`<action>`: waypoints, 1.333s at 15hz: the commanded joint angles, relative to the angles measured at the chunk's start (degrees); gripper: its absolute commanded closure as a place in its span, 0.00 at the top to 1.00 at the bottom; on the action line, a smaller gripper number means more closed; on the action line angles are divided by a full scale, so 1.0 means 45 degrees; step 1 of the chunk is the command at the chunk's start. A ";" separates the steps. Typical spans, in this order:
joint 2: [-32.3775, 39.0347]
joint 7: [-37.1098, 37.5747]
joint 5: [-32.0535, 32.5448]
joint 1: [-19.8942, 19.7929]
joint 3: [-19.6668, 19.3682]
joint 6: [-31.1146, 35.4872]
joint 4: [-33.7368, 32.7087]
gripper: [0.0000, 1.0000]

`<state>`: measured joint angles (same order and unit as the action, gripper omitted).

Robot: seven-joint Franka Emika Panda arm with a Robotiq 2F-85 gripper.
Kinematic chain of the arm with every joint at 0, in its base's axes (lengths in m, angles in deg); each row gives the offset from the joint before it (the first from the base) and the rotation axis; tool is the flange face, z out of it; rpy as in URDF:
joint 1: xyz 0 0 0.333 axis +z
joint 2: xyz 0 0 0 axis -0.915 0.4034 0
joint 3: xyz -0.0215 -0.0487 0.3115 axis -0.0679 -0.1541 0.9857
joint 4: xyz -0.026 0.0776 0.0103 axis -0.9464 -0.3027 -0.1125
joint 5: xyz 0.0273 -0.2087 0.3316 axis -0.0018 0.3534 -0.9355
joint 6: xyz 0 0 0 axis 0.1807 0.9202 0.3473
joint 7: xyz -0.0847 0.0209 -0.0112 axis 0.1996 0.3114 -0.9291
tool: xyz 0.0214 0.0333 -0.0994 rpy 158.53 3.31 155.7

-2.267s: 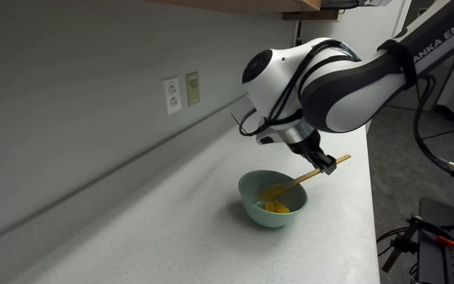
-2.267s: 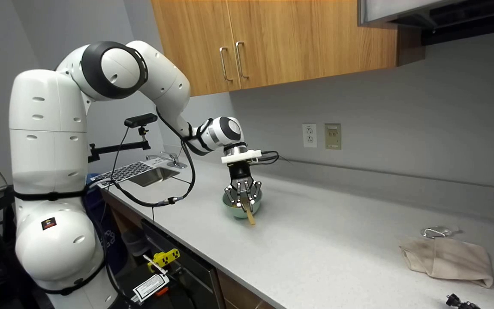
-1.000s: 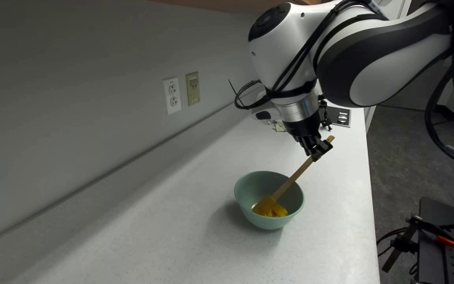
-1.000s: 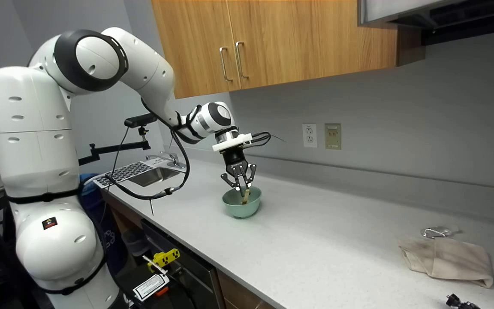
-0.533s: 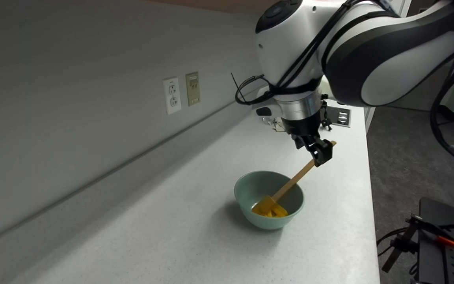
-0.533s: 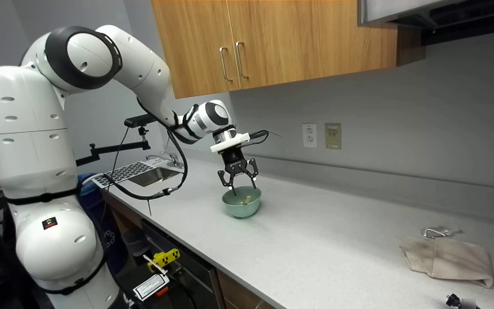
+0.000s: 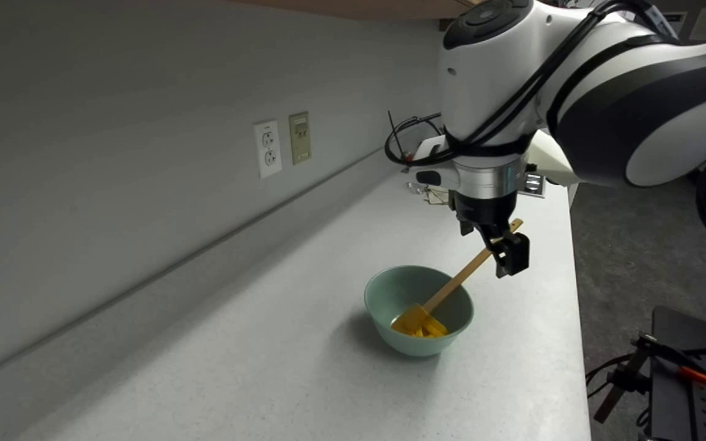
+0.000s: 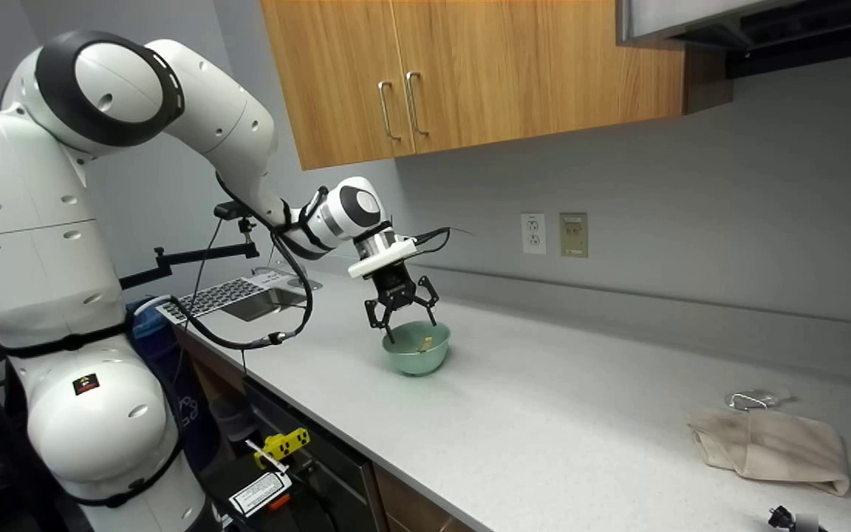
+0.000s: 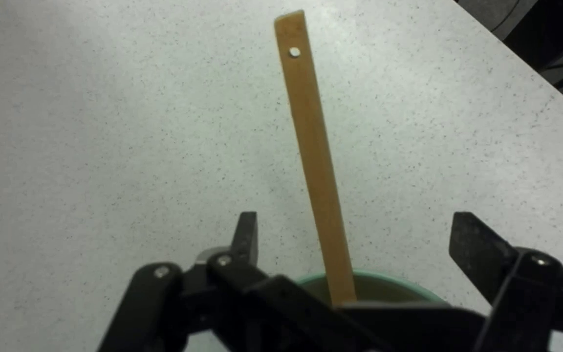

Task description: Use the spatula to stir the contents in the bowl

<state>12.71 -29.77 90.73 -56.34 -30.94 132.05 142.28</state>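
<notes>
On the speckled white counter (image 7: 255,373), a round pale mint-green bowl (image 7: 414,347) holds a small heap of bright yellow bits (image 7: 436,329) and the yellowish flat head (image 7: 411,318) of a slim light-wood spatula (image 7: 460,278), whose handle slants out over the rim. The jaws stand wide apart, astride that handle and clear of it. It should be light and stiff, its head probably softer. Best hold: mid-handle, between rim and drilled end (image 9: 291,34); pinched by its narrow edges, the smooth wood might pivot.
</notes>
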 commanded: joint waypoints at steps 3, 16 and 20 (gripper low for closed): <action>-0.2413 0.2417 0.0288 -0.0011 -0.0112 0.3332 0.3407 1.00; -0.5281 0.8256 0.3532 -0.0577 0.0575 0.6403 0.6126 1.00; -0.5402 0.8580 0.3757 -0.0589 0.0581 0.6440 0.6124 1.00</action>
<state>-11.46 9.34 108.29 -58.26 -29.11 160.94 169.84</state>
